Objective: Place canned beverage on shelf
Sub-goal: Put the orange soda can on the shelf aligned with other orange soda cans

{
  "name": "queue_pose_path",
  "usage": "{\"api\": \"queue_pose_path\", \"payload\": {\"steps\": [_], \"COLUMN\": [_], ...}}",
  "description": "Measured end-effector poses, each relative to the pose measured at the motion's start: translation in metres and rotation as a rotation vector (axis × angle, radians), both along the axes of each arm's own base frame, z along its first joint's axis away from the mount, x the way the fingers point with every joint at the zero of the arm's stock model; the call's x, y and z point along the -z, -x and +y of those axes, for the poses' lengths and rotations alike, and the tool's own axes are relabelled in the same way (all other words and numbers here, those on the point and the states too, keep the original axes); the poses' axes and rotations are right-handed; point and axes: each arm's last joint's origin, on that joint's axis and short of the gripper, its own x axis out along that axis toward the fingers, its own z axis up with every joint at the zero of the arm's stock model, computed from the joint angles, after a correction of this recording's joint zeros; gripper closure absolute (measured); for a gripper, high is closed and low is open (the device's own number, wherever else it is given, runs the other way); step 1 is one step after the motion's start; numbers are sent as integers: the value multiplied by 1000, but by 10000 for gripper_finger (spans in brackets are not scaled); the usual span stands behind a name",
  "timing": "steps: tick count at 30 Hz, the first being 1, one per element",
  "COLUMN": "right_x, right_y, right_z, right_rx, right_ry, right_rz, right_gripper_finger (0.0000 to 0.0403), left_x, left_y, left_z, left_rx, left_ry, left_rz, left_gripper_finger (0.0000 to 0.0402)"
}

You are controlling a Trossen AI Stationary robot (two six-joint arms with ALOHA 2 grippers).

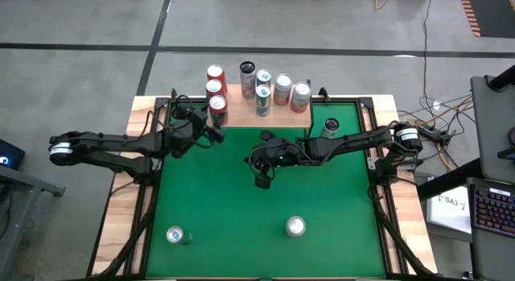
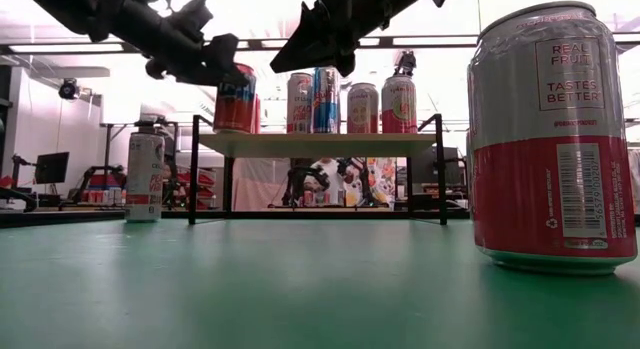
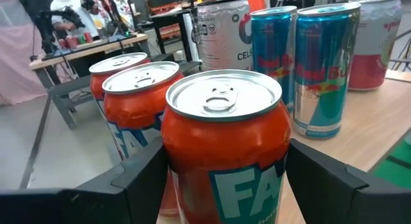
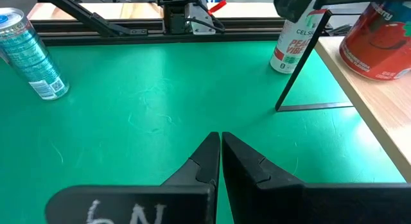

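- Left gripper (image 1: 216,126): fingers spread around an orange soda can (image 3: 225,147) standing on the shelf (image 1: 282,113).
- Right gripper (image 4: 218,161): fingers pressed together, empty, above the green table (image 1: 241,216).

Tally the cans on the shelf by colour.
On the shelf:
orange cans: 3
blue cans: 2
white Celsius can: 1
red-and-white cans: 2
Total: 8
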Motion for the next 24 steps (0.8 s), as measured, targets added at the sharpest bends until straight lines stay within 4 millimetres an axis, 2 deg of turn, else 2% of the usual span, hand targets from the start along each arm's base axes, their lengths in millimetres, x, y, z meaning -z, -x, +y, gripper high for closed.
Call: {"api": "queue_pose_path", "payload": {"steps": [7,16,24], "right_x": [0,0,0], "right_y": [0,0,0], "right_z": [0,0,0], "right_rx": [0,0,0], "right_ry": [0,0,0], "right_rz": [0,1,1], "right_gripper_finger": [394,394,394], "left_x": [0,0,-1], "left_y": [-1,-1,1], "left_z": [0,0,0], "left_rx": [8,8,9], "left_ry": [27,32,31], "left_rz": [-39,-45,-51], "left_gripper_finger": [138,94,86]}}
